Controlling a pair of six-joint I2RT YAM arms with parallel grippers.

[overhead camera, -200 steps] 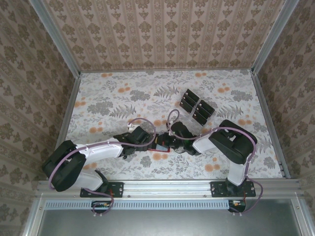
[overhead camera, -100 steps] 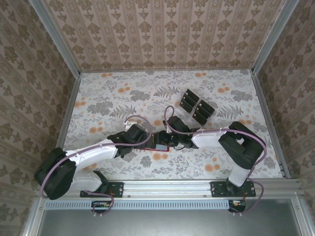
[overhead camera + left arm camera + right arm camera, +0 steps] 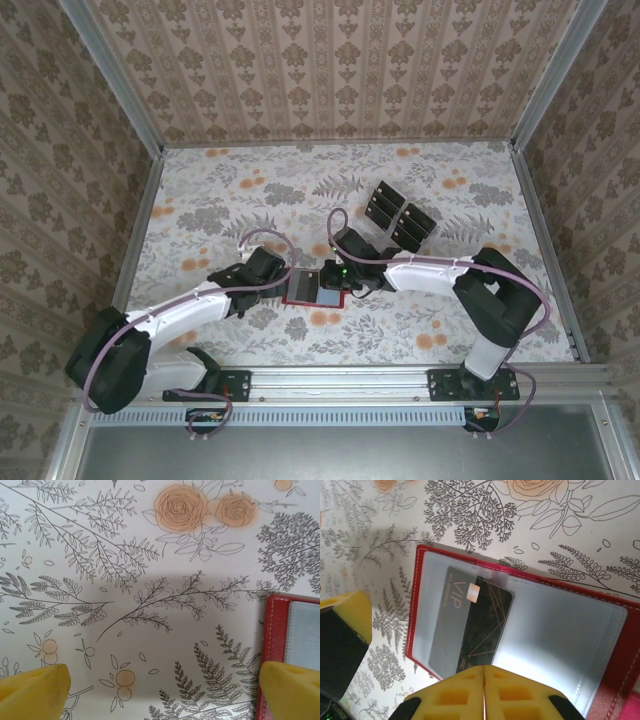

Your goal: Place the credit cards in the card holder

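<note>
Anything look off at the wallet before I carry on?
The black VIP credit card is only partway into the clear pocket of the open red leather-like wallet, slightly crooked to the pocket's edges, one half uncovered.

- The top external camera looked steeply down from above and behind the arm bases, far enough away to cover the whole table.
- The left wrist camera faced down at a slant, close over the table.
- The right wrist camera sat close above the open card holder.
- All three views shared the card holder.
</note>
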